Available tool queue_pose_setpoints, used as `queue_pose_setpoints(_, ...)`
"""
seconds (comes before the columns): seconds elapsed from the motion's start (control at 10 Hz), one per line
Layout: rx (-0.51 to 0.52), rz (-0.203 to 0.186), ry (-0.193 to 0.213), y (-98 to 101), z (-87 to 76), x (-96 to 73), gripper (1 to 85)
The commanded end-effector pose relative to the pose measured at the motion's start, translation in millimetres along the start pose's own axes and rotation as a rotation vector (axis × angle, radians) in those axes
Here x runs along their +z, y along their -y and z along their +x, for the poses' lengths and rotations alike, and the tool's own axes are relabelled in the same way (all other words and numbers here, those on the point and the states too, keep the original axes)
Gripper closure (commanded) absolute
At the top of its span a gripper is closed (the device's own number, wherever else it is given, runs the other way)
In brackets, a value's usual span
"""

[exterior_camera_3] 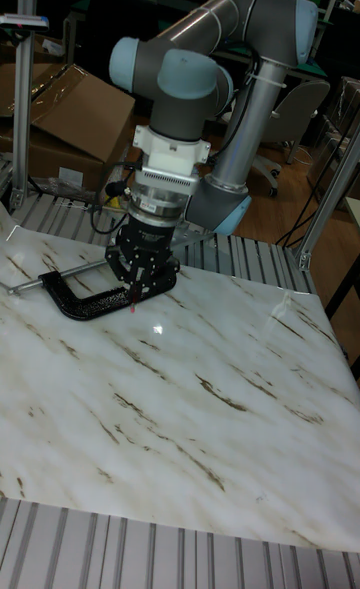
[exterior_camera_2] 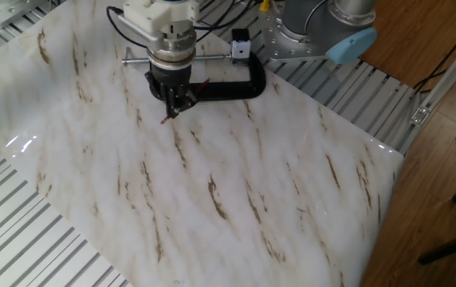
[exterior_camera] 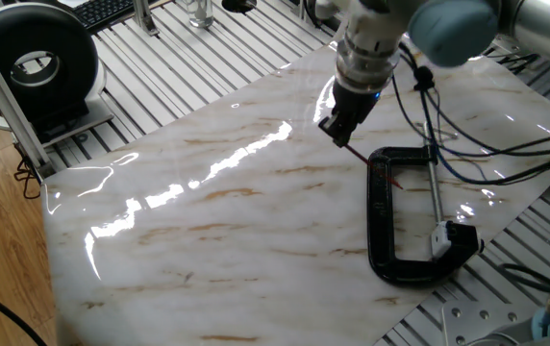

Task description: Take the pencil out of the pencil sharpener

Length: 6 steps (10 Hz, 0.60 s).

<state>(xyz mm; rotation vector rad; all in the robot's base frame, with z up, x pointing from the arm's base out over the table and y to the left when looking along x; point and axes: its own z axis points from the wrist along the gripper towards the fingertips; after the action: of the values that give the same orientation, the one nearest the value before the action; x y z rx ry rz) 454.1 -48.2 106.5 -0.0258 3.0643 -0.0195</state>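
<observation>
One fixed view: black two-finger gripper (exterior_camera: 337,130) closed on upper end of thin dark-red pencil (exterior_camera: 369,164). Pencil slanting toward 4 o'clock, crossing bar of large black C-shaped metal clamp (exterior_camera: 383,221). Small white blocky pencil sharpener (exterior_camera: 440,239) at 4 o'clock end of clamp, well apart from pencil.

Other fixed view: gripper (exterior_camera_2: 173,101) pinching pencil (exterior_camera_2: 166,118); lower tip at 7 o'clock over marble-patterned tabletop (exterior_camera_2: 212,183). Clamp (exterior_camera_2: 228,84) just behind. Sharpener (exterior_camera_2: 239,50) at 1 o'clock.

Tall fixed view: gripper (exterior_camera_3: 137,284) closed, red pencil tip (exterior_camera_3: 132,301) below fingers. Clamp (exterior_camera_3: 75,299) at 9 o'clock.
</observation>
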Motion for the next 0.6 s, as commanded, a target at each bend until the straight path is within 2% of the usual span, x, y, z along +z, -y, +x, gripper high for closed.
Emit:
queue_pose_setpoints(0.0, 0.005, 0.007, 0.01, -0.8, -6.4, -11.7, 84.7)
queue_pose_setpoints(0.1, 0.008, 0.01, 0.025, 0.1, -10.3, -11.8, 84.7)
queue_pose_setpoints(0.3, 0.039, -0.018, 0.015, -7.1, -7.7, -11.8, 84.7)
queue_pose_setpoints(0.5, 0.086, -0.015, 0.056, -5.8, -18.6, -12.1, 84.7)
